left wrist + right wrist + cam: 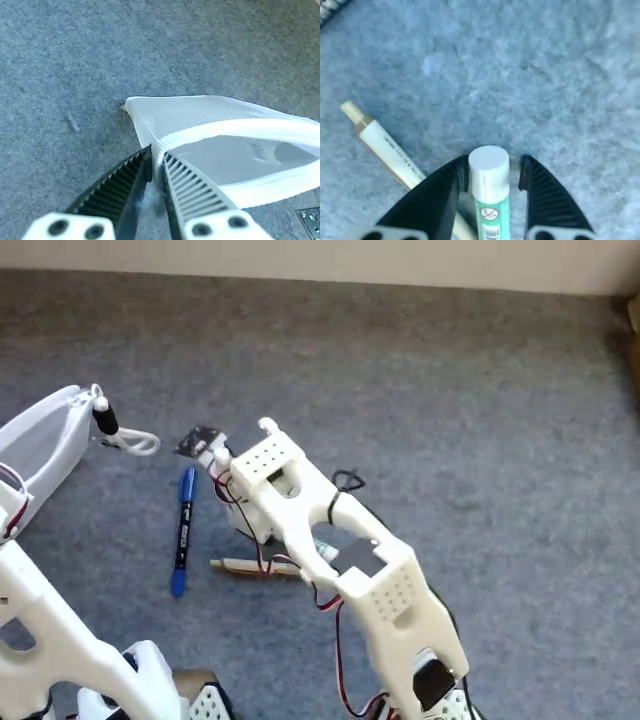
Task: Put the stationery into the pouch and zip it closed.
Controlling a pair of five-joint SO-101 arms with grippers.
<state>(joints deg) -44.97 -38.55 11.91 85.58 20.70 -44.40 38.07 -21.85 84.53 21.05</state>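
- While the left tool (155, 165) is pinched tight on the rim of the one white mesh pouch (225, 120), the pouch sits with its mouth open at the left edge of the grey surface (480, 420).
- One black zip pull (105, 420) with a white cord loop hangs at the pouch's end.
- Three stationery items lie outside the pouch: one blue pen (185, 530), one beige pen (385, 145) and one glue stick (489, 175).
- The blue pen lies left of the surface's middle, with the beige pen just beside its near end.
- The right tool (494, 160) is narrowly parted around the white-capped glue stick, with a gap at one side.
- The glue stick's green label carries a round symbol and a barcode. The print on the beige pen is too small to read.
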